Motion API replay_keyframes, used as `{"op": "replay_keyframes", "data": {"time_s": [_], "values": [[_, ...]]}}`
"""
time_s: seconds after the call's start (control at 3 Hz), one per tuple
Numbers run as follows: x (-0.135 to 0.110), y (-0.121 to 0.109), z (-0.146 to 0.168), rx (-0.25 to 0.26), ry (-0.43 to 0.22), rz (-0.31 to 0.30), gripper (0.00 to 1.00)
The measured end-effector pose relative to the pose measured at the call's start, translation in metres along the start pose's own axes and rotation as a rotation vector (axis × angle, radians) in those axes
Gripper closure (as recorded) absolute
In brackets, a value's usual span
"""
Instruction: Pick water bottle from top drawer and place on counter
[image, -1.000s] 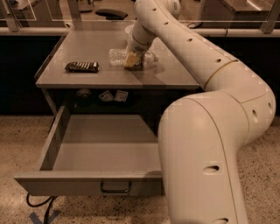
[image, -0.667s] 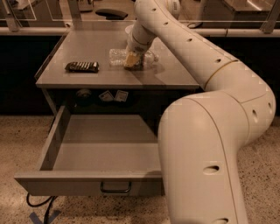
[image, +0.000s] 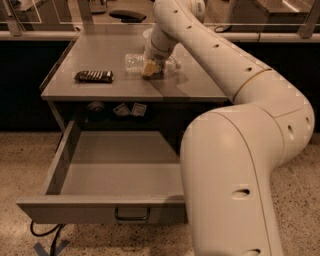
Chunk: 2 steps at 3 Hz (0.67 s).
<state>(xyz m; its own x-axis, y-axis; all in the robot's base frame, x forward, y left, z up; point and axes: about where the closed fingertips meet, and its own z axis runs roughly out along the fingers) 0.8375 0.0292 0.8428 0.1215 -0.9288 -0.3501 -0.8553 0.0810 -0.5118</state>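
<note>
The water bottle (image: 134, 62) is clear and ribbed and lies on its side on the grey counter (image: 100, 52), near the counter's middle. My gripper (image: 151, 69) is down at the bottle's middle, with my white arm (image: 235, 75) reaching in from the right. The bottle's right end shows past the gripper. The top drawer (image: 90, 211) is pulled wide open below the counter. The part of its inside that shows holds nothing; my arm hides its right side. Its dark handle (image: 132, 215) sits at the front centre.
A dark flat snack bar (image: 94, 76) lies on the counter's left side. A pale bowl (image: 147, 34) stands behind the gripper. A long ledge with glass panels (image: 50, 34) runs along the back. A dark cable (image: 45, 232) lies on the speckled floor by the drawer's left corner.
</note>
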Motion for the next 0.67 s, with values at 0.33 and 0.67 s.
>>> {"op": "replay_keyframes", "data": {"time_s": [0.33, 0.67], "values": [[0.0000, 0.0000, 0.0001, 0.000, 0.000, 0.000, 0.00], [0.0000, 0.0000, 0.0001, 0.000, 0.000, 0.000, 0.00]]}}
